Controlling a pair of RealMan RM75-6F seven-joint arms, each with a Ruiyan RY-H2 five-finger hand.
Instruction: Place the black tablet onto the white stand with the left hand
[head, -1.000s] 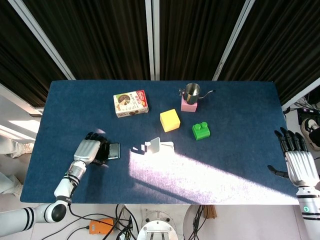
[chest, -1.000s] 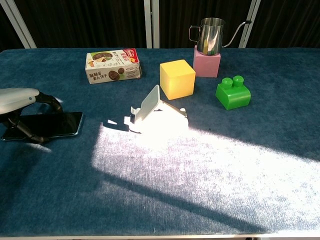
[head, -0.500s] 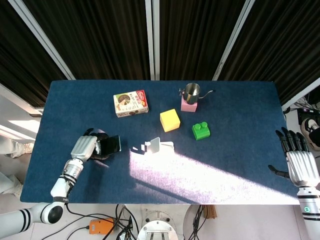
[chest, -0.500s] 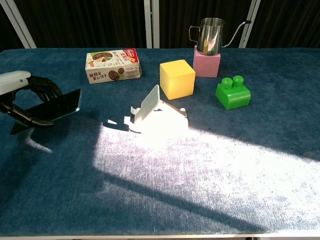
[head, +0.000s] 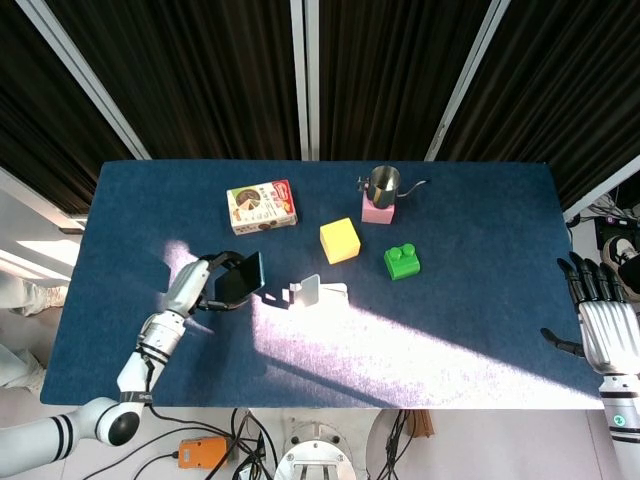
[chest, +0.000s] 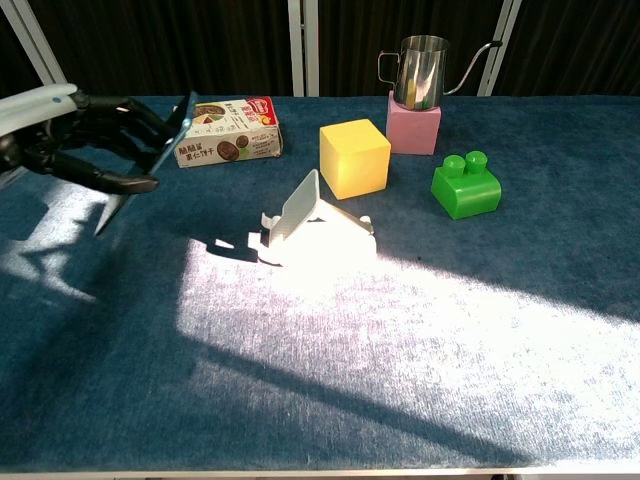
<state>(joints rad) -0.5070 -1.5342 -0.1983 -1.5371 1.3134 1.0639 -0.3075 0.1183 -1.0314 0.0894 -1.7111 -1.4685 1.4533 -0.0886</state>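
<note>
left hand (head: 205, 283): it holds the black tablet (head: 241, 276) with fingers on both sides, up in the air over the blue table (head: 460, 300).
tablet: it sits tipped up in the hand, well off the cloth, a little to the left of the white stand (head: 315, 292). in the chest view the tablet (chest: 160, 150) shows mostly its thin edge.
what changed: a second ago the tablet lay flat on the table under the hand. then one end came up. now all of it is lifted and it has moved closer to the stand.
what that means: the pick-up part looks done (the grip seems to hold well). the carry to the stand is under way, i think.
stand: it is bare, in the bright sun patch, with its sloped back (chest: 300, 208) leaning up and its little front lip low.
what is left: the tablet needs to go over the stand, lean on the slope and rest on the lip.
watch out: the tablet could slip past the lip or push the light stand away.
right hand (head: 600, 320): it waits at the far right edge of the table, fingers apart, holding nothing.
</note>
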